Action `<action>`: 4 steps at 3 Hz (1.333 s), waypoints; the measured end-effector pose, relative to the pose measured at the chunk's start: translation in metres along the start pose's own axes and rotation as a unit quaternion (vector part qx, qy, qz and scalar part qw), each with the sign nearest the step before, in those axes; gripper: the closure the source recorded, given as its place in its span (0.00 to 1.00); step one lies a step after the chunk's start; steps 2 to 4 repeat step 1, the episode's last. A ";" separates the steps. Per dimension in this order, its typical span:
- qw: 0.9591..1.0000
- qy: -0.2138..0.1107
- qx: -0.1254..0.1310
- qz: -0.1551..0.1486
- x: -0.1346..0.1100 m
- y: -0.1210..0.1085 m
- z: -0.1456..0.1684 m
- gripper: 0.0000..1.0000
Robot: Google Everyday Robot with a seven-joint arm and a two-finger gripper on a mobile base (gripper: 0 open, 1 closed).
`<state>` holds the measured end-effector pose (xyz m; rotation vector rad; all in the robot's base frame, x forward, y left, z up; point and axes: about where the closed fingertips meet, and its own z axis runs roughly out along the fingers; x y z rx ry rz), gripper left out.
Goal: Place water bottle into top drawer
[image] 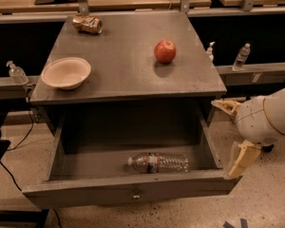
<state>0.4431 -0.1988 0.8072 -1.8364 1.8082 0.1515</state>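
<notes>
Operator: Where is the top drawer (85,194), and what is in it?

Technician: The top drawer is pulled out toward the camera, and its front panel with a small knob (136,194) is the nearest item. The water bottle (159,163) lies on its side on the drawer floor, close behind the front panel and right of centre. Its white cap points left.

Operator: Where is the end effector (223,137) relative to the bottle?

Technician: The end effector is outside the drawer at its right front corner, to the right of the bottle and clear of it. Its two fingers are spread wide, one high near the bench edge and one low beside the drawer's front corner. They hold nothing.

Operator: What is the arm's pose?

Technician: The white arm (270,118) enters from the right edge of the view, with its rounded wrist housing beside the drawer's right wall.

Operator: What lies farther back?

Technician: On the bench (123,65) above the drawer, a bowl (66,72) sits at the left front and an apple (165,51) sits right of centre. A crumpled can (87,24) lies at the far left corner. Beyond the bench on the right, a small upright bottle (241,57) stands on a ledge.
</notes>
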 end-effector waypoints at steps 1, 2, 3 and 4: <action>1.000 0.004 -0.001 -0.001 -0.002 -0.001 0.004 0.00; 1.000 0.004 -0.001 -0.001 -0.002 -0.001 0.004 0.00; 1.000 0.004 -0.001 -0.001 -0.002 -0.001 0.004 0.00; 1.000 0.004 -0.001 -0.001 -0.002 -0.001 0.004 0.00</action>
